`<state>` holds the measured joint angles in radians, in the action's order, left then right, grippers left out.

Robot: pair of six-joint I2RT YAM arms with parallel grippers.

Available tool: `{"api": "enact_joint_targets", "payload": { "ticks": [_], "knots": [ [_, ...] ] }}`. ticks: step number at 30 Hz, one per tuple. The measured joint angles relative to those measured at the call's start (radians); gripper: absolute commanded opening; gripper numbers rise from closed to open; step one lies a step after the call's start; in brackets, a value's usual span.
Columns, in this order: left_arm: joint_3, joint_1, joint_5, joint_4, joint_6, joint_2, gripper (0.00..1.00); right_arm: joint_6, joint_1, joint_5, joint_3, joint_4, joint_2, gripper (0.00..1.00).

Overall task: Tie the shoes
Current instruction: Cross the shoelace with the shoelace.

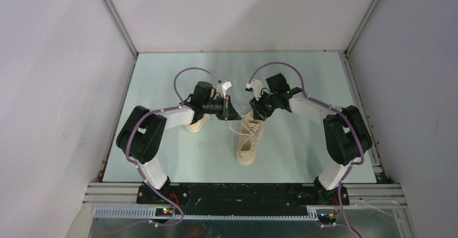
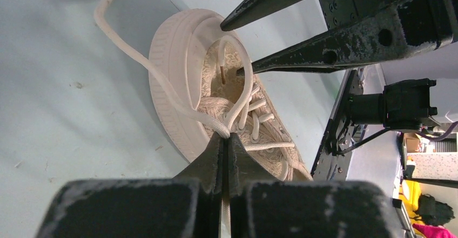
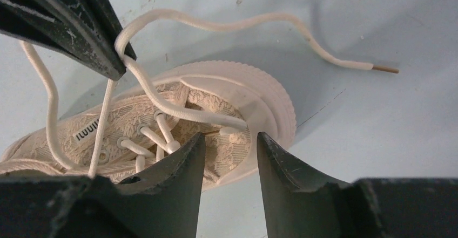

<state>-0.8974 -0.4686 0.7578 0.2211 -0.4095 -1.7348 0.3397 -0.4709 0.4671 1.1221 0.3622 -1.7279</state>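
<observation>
One cream shoe (image 1: 247, 141) lies in the middle of the table, toe towards the back. A second shoe (image 1: 197, 123) is mostly hidden under the left arm. My left gripper (image 2: 227, 138) is shut on an off-white lace (image 2: 135, 54) just above the eyelets of the middle shoe (image 2: 173, 70); the lace loops up and trails away over the table. My right gripper (image 3: 229, 138) hovers open over the toe end of that shoe (image 3: 264, 103), with nothing between its fingers. A lace strand (image 3: 216, 26) runs from the left gripper's fingers (image 3: 81, 27) to a free tip on the table.
Both arms meet over the middle shoe, and their fingertips are close together (image 1: 243, 111). Grey walls with metal corner posts (image 1: 116, 22) enclose the pale table (image 1: 302, 81) on three sides. The arm bases stand on a rail (image 1: 243, 192) at the near edge.
</observation>
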Motion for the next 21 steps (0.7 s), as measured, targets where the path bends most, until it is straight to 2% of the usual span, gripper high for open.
{"api": "enact_joint_targets", "payload": {
  "ticks": [4, 6, 10, 12, 16, 21],
  "knots": [
    [0.0, 0.0, 0.0, 0.0, 0.0, 0.0, 0.0, -0.003, -0.012, -0.028, 0.007, -0.018, -0.006, 0.4],
    [0.0, 0.0, 0.0, 0.0, 0.0, 0.0, 0.0, -0.002, -0.018, -0.041, 0.007, -0.026, -0.006, 0.35],
    [0.0, 0.0, 0.0, 0.0, 0.0, 0.0, 0.0, 0.007, -0.035, -0.066, 0.01, -0.039, -0.008, 0.15],
    [0.0, 0.0, 0.0, 0.0, 0.0, 0.0, 0.0, 0.012, -0.045, -0.075, 0.01, -0.043, -0.01, 0.1],
    [0.0, 0.0, 0.0, 0.0, 0.0, 0.001, 0.0, 0.013, -0.056, -0.082, 0.01, -0.045, -0.011, 0.04],
    [0.0, 0.0, -0.004, 0.0, 0.001, 0.002, 0.0, 0.018, -0.055, -0.091, 0.01, -0.039, 0.02, 0.01]
  ]
}}
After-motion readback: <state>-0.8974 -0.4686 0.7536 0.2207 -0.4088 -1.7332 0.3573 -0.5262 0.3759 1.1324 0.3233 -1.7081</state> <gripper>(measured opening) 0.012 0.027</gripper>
